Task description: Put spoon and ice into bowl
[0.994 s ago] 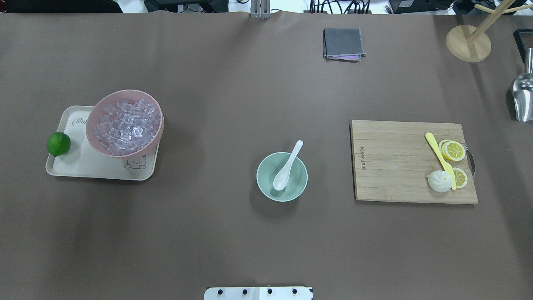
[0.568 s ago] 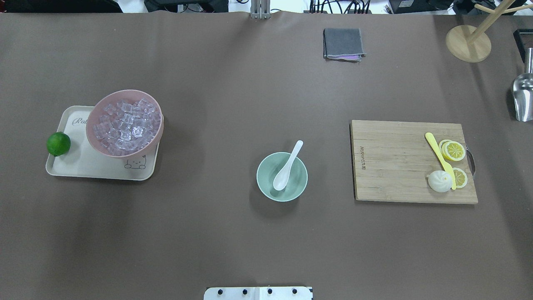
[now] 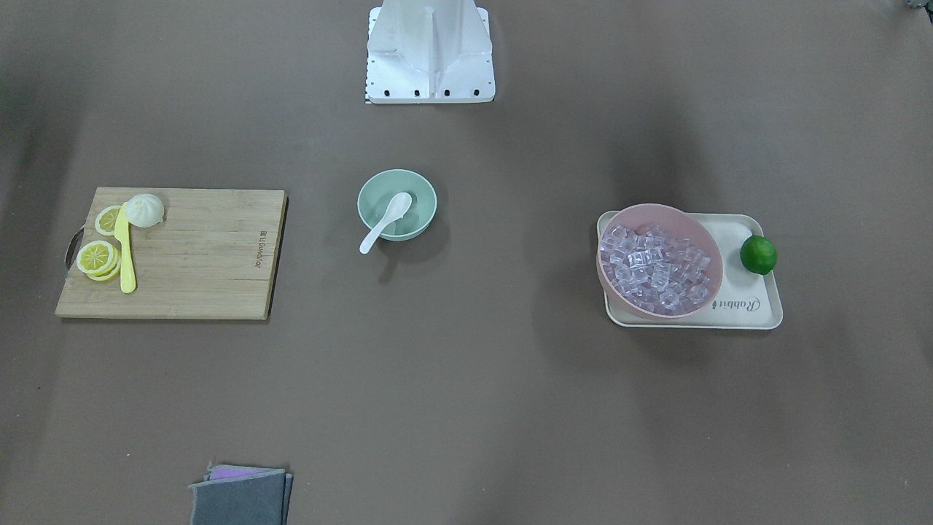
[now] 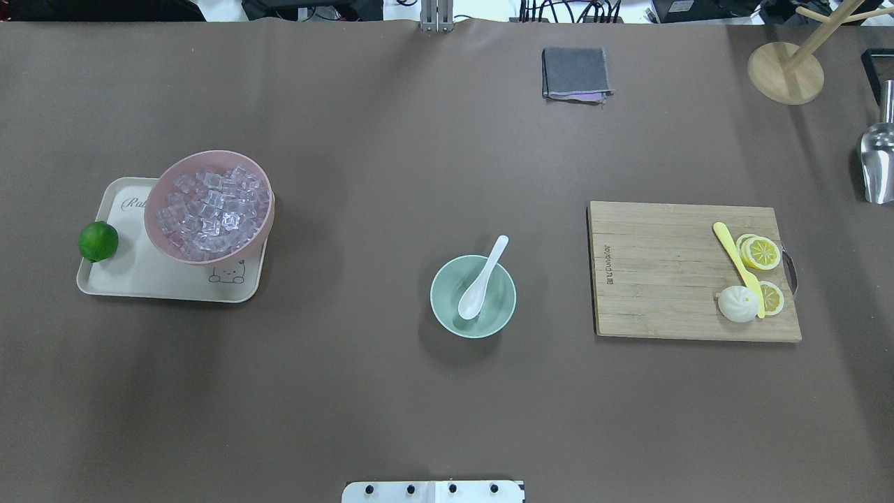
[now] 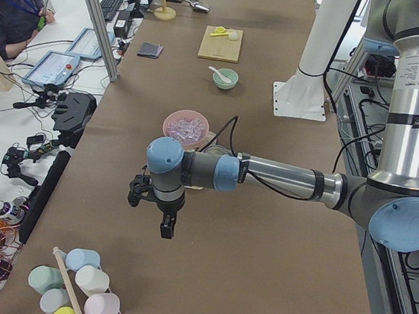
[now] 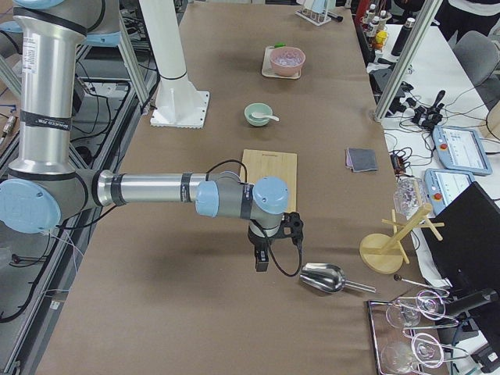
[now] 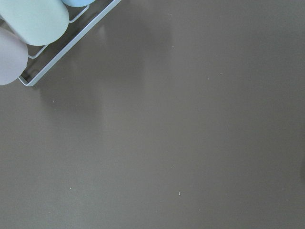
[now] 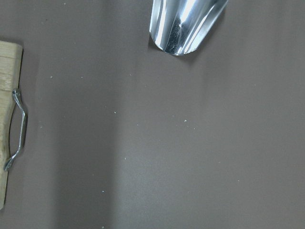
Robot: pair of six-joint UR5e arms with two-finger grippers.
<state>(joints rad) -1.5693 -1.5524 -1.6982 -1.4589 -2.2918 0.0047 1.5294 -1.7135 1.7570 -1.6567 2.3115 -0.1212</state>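
The white spoon (image 4: 482,278) lies with its scoop inside the mint-green bowl (image 4: 440,307) at the table's middle, and its handle leans over the far rim. The same spoon (image 3: 385,222) and bowl (image 3: 419,193) show in the front-facing view. The ice (image 4: 209,213) is piled in a pink bowl (image 4: 155,209) on a cream tray (image 4: 140,279) at the left. My left gripper (image 5: 164,227) hangs above the table's left end, far from the tray. My right gripper (image 6: 262,258) hangs past the cutting board's end. Both show only in side views, so I cannot tell whether they are open or shut.
A wooden cutting board (image 4: 663,272) at the right holds lemon slices, a yellow knife (image 4: 737,265) and a white bun. A metal scoop (image 4: 876,168), a wooden stand (image 4: 786,73) and a grey cloth (image 4: 574,73) lie far right and back. A lime (image 4: 98,241) sits on the tray. Mugs (image 5: 80,286) stand at the left end.
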